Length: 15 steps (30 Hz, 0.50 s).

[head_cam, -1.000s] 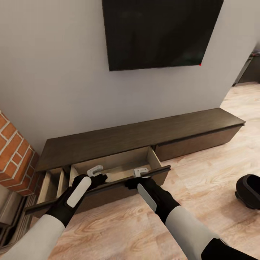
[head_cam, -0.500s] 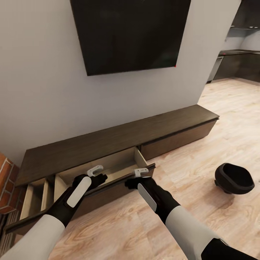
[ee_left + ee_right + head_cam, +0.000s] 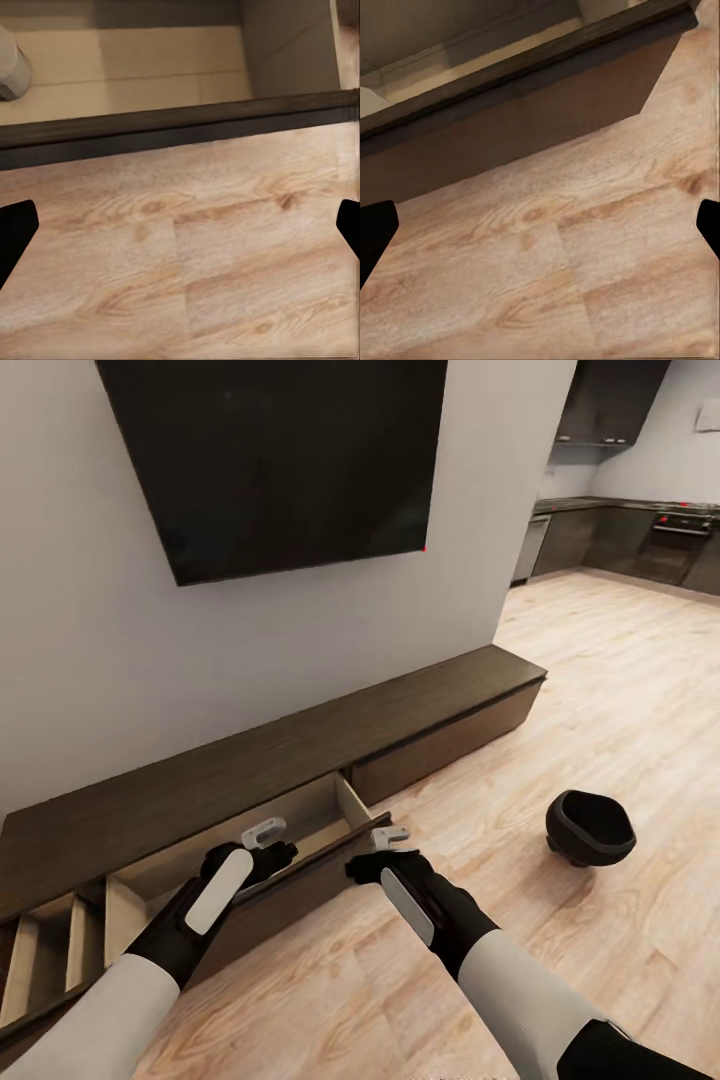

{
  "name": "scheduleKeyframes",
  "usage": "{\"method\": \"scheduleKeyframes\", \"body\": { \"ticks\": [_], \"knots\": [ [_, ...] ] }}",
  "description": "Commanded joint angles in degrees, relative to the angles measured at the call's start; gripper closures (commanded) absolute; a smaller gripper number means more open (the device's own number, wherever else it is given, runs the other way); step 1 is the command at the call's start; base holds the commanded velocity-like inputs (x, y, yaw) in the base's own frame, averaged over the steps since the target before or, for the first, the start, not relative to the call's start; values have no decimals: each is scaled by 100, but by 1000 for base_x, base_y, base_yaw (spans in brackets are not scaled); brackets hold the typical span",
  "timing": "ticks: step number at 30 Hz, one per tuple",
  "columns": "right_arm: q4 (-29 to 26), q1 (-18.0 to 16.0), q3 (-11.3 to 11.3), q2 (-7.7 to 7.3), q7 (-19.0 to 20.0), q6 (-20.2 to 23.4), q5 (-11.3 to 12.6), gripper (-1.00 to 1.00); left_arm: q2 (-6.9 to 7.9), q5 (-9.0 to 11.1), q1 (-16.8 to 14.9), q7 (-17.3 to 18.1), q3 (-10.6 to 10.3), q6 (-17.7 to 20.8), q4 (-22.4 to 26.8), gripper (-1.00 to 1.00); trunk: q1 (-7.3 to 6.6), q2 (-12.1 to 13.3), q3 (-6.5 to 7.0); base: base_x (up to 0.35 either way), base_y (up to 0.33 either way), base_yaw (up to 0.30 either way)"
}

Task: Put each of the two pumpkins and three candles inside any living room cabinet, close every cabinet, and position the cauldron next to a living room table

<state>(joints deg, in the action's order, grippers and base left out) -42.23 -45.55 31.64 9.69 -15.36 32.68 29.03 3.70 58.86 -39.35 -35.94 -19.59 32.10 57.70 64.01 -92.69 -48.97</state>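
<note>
The cabinet (image 3: 300,745) runs low along the wall, dark brown, with its middle drawer (image 3: 300,815) pulled out to show a pale inside. My left gripper (image 3: 262,834) hangs open over that drawer's front edge (image 3: 180,127). In the left wrist view a greyish stubby cylinder (image 3: 9,71), possibly a candle, sits inside the drawer and is cut off by the frame. My right gripper (image 3: 390,838) is open just past the drawer's right corner, above the floor. Its wrist view looks at the drawer front (image 3: 510,127). The black cauldron (image 3: 590,827) stands on the floor to the right. Pumpkins are out of view.
A second drawer (image 3: 45,950) at the cabinet's left end also stands open. A large black TV (image 3: 270,460) hangs on the wall above. Wood floor (image 3: 620,690) stretches right toward dark kitchen units (image 3: 640,540) in the background.
The camera has swung to the right, so the whole scene slid left and the cauldron came fully into view. Both arms keep their pose, with the right gripper now off the drawer's corner.
</note>
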Motion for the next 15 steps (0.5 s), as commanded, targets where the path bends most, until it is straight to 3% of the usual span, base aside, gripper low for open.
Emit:
{"method": "scheduleKeyframes", "body": {
  "ticks": [1,15],
  "knots": [
    [-4,-6,23,-2,-55,10,62,-100,8,55,-3,-57,-18,-2,11,-100,-23,39,14,0,0,-281],
    [-4,-6,18,-2,-55,10,66,-100,8,55,-3,-57,-18,-2,5,-100,-330,601,265,0,0,-281]
  ]
}}
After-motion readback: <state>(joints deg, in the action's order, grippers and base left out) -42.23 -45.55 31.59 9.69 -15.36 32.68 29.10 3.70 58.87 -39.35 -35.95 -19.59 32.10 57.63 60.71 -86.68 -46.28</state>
